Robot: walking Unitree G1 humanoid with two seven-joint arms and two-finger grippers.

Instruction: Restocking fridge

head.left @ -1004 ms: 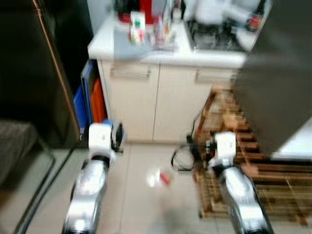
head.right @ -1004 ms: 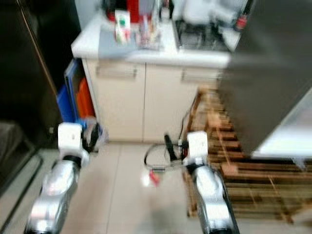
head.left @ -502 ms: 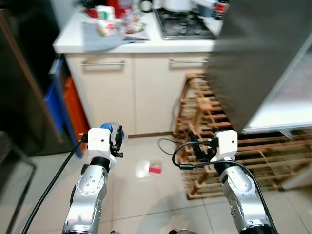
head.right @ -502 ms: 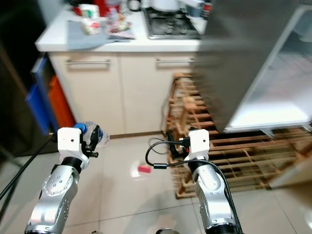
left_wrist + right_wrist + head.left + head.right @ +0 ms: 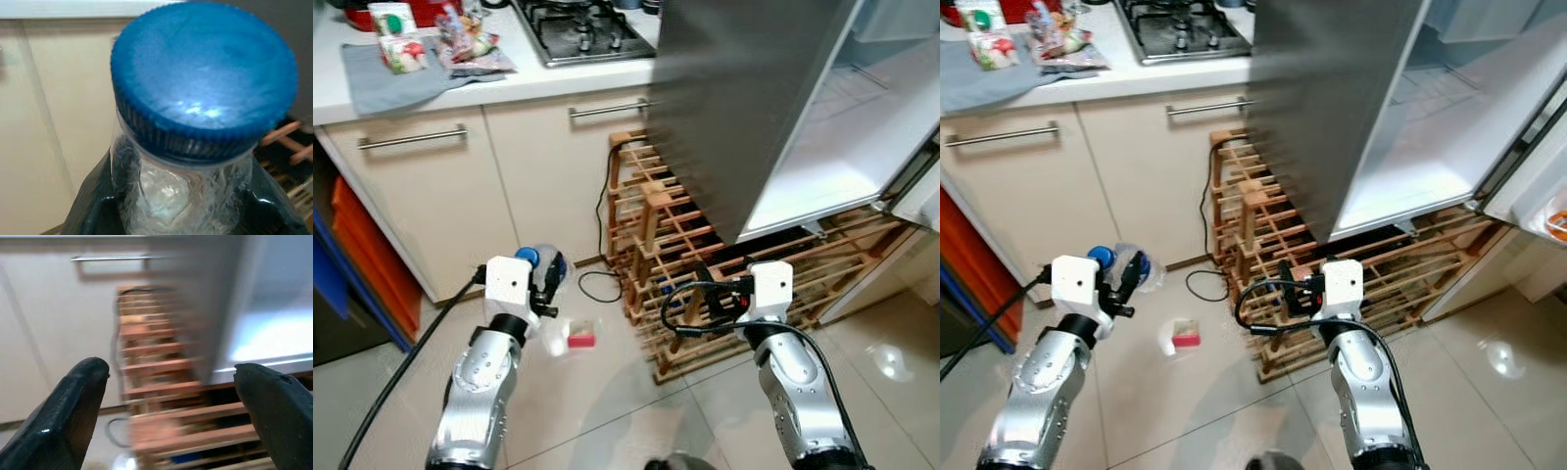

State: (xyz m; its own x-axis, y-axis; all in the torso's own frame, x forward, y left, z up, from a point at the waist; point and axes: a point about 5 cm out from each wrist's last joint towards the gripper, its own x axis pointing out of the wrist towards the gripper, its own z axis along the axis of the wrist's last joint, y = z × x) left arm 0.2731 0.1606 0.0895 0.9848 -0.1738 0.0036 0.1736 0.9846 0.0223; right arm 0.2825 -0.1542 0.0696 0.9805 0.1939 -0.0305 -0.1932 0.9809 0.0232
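- A clear plastic bottle with a blue screw cap (image 5: 203,78) sits clamped between the 2 black fingers of the left gripper (image 5: 551,284), held low above the pale tiled floor (image 5: 597,392), in front of the cream cabinet doors (image 5: 440,206).
- The right gripper (image 5: 171,401) has its 2 fingers wide apart with nothing between them, pointing toward the wooden slatted rack (image 5: 675,255).
- That rack stands on the floor beneath the grey side of the open fridge; the fridge's white interior shelf (image 5: 1430,147) shows beyond it.
- A small red-and-white packet (image 5: 579,334) lies on the floor between the 2 arms.
- On the white countertop (image 5: 460,93) lie a grey cloth (image 5: 382,83) with packaged goods and a black gas hob (image 5: 578,29).
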